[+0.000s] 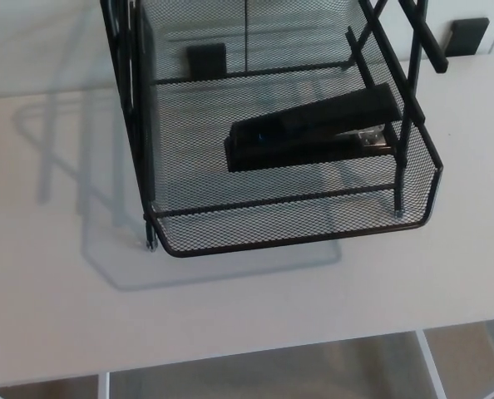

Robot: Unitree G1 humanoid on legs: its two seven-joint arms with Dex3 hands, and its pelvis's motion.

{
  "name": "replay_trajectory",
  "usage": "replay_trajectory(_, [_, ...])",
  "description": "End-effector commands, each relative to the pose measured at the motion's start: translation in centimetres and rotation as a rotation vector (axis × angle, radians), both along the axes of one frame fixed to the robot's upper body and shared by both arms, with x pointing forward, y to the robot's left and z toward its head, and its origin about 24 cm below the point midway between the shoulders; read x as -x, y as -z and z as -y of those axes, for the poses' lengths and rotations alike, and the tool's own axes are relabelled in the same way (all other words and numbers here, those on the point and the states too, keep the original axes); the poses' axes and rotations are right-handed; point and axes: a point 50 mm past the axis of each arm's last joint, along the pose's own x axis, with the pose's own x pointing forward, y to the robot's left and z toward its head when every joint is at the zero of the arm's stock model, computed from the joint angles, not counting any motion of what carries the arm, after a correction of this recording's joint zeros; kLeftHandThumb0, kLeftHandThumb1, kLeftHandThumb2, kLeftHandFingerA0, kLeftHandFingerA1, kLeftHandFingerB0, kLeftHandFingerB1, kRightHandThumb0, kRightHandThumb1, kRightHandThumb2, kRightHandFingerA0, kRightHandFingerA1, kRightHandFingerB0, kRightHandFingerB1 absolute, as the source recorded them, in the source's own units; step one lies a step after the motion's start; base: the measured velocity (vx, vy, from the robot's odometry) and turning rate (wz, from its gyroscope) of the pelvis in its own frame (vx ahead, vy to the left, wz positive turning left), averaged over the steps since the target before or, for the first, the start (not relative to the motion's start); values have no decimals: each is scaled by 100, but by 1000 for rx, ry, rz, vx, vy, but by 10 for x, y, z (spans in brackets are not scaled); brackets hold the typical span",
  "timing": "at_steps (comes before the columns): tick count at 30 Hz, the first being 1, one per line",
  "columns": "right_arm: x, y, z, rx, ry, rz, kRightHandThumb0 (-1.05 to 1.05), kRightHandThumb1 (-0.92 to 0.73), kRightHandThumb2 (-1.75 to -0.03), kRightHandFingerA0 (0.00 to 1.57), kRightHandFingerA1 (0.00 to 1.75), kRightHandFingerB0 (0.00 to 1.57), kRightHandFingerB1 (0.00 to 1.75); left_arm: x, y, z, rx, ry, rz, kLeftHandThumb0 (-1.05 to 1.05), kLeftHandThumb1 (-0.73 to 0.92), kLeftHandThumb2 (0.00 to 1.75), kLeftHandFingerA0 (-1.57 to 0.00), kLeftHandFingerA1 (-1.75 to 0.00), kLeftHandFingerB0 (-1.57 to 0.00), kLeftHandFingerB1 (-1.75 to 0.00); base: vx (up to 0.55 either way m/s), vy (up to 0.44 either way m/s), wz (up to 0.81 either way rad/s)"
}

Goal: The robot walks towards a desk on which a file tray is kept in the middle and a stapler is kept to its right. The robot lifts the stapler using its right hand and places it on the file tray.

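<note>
Stapler (pixel 313 133), black with silver front, lies in mesh file tray (pixel 272 226); hands unseen.

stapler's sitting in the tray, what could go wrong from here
Little, but two things. The stapler lies at an angle in the file tray, with its metal end close to the right-side posts, so a nudge there could wedge it against them. The tray stands on thin wire feet on the smooth desk, so a bump might slide it. Neither hand is in view.
</note>
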Motion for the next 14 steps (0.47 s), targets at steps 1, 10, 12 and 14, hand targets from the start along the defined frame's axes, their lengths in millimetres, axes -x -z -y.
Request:
replay_trajectory(1, [27, 65, -30, -16, 330, -44, -60, -70, -61, 35, 59, 44, 47, 5, -13, -17, -72, -11, -6, -105, 71, 149, -64, -131, -24, -88, 0, 0, 0])
replay_trajectory(10, [31, 63, -32, -261, 362, 144, -66, -44, -78, 0, 15, 0, 10, 9, -13, -20, -48, -23, -38, -105, 73, 148, -41, -111, -18, -79, 0, 0, 0])
replay_trajectory(12, [30, 63, -30, -231, 259, 74, -78, -55, -84, 0, 8, 1, 7, 10, -13, -20, -43, -20, -39, -105, 71, 146, -37, -107, -16, -78, 0, 0, 0])
replay_trajectory(14, [30, 63, -30, -228, 248, 66, -78, -55, -84, 0, 8, 1, 7, 10, -13, -20, -42, -19, -40, -105, 71, 146, -37, -107, -16, -78, 0, 0, 0])
